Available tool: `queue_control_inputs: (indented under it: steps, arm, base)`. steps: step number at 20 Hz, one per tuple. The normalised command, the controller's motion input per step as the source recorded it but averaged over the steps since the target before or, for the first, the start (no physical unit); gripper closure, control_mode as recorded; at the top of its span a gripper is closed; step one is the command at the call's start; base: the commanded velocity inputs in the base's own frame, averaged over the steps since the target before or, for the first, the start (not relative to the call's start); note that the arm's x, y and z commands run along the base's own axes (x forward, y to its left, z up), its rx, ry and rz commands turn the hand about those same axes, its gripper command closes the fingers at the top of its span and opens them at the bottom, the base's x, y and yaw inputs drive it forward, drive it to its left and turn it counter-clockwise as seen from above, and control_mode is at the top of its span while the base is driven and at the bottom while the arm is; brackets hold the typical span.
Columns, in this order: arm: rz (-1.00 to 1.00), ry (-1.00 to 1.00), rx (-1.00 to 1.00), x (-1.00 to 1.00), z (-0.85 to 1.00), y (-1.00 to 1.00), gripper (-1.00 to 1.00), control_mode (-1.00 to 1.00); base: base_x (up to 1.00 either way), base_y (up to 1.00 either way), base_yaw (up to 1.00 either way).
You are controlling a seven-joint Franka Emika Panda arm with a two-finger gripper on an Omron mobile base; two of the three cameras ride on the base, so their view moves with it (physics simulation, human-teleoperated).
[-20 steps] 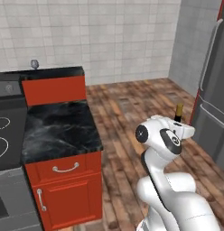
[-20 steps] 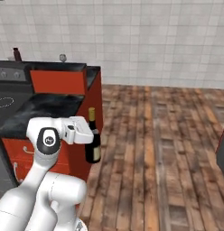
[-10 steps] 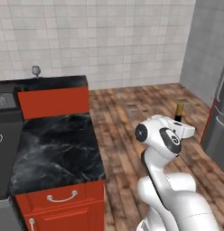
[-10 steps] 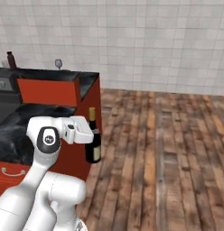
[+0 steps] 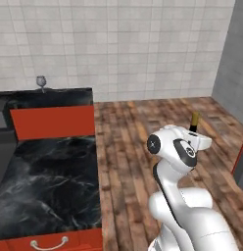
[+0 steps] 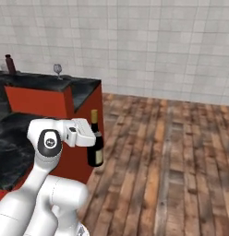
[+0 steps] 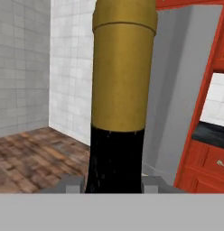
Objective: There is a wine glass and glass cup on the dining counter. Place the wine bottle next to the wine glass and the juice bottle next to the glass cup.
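Step in hand: the wine bottle (image 6: 95, 145) is being carried toward the dining table (image 6: 86, 91); it hangs upright in the air beside the red side panel, clear of the wooden floor (image 6: 181, 152), so I judge this the transport leg of the first placement.
End effector: the end effector (image 6: 92, 137) is closed tight on the wine bottle, clamped high on the bottle at the base of the neck; the hand view looks straight up the neck, dark glass below and gold top above.
Wine glass: the wine glass (image 6: 57, 71) stands on the far end of the table, at about 10 o'clock from the bottle in the right base view, well apart from it and higher.
Juice bottle: a maroon bottle (image 6: 10, 64) stands farther along the same top, at 9 o'clock of the wine glass, apparently still waiting its turn.
Glass cup: I cannot make it out from here.
Next move: my guess is the bottle must be raised above the raised red ledge (image 5: 52, 122), reached over the black top, and set down upright just beside the wine glass without knocking it.
Materials: the bottle is slim, near-black glossy glass with a matte gold capsule and small pale label; the wine glass is thin, clear, stemmed, likely easy to tip.
Surfaces: the table top is polished black marble with white veins; its sides are flat red; the wall is pale square tile.
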Motion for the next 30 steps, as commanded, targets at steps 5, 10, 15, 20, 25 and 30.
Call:
queue_control_inputs:
  steps: [5, 10, 15, 20, 25, 30]
  arm:
    - [0.0, 0.0, 0.0, 0.0, 0.0, 0.0, 1.0, 1.0]
    - [0.0, 0.0, 0.0, 0.0, 0.0, 0.0, 1.0, 1.0]
    - [0.0, 0.0, 0.0, 0.0, 0.0, 0.0, 1.0, 1.0]
    - [0.0, 0.0, 0.0, 0.0, 0.0, 0.0, 1.0, 1.0]
    - [0.0, 0.0, 0.0, 0.0, 0.0, 0.0, 1.0, 1.0]
    - [0.0, 0.0, 0.0, 0.0, 0.0, 0.0, 1.0, 1.0]
  base:
    - [0.62, -0.52, 0.14]
    - [0.64, -0.52, 0.11]
    - [0.7, -0.48, 0.12]
    - [0.76, -0.43, 0.13]
    - [0.76, -0.42, 0.13]
    - [0.76, -0.43, 0.12]
